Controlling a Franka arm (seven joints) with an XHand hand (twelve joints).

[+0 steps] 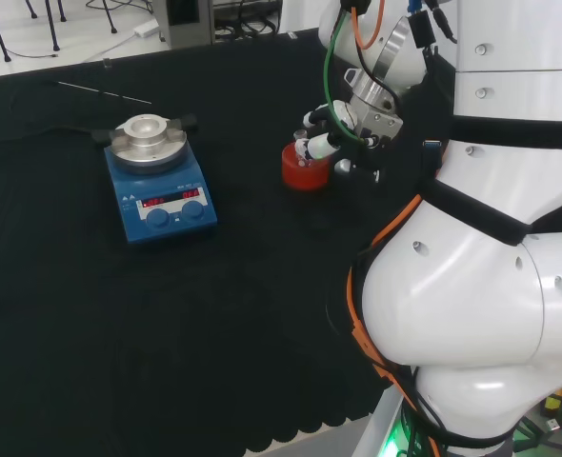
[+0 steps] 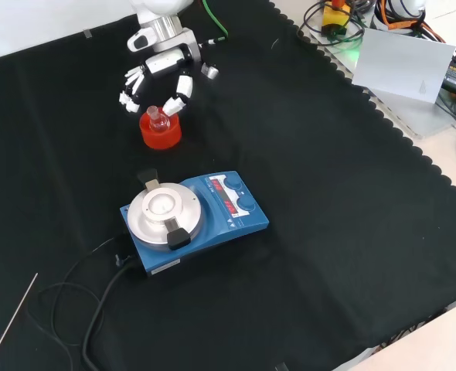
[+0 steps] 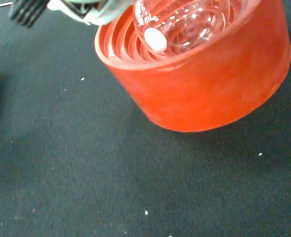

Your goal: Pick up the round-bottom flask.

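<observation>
A clear round-bottom flask (image 2: pixel 159 118) sits in a red ribbed stand (image 2: pixel 161 135) on the black cloth. In the wrist view the flask's glass bulb (image 3: pixel 185 22) rests in the stand's (image 3: pixel 204 84) ribbed hollow. The hand (image 2: pixel 165 63) hangs just above and behind the flask in the front view. Its fingers (image 2: pixel 178 91) are spread on either side of the flask's neck, and I see no contact. In the head view the hand (image 1: pixel 343 133) is at the right of the stand (image 1: pixel 304 171), partly over it.
A blue hotplate stirrer (image 2: pixel 193 216) with a round metal top stands nearer the camera in the front view and to the left in the head view (image 1: pixel 159 186). Its cable (image 2: pixel 89 297) trails off, and a thin rod (image 2: pixel 10 323) lies beyond it.
</observation>
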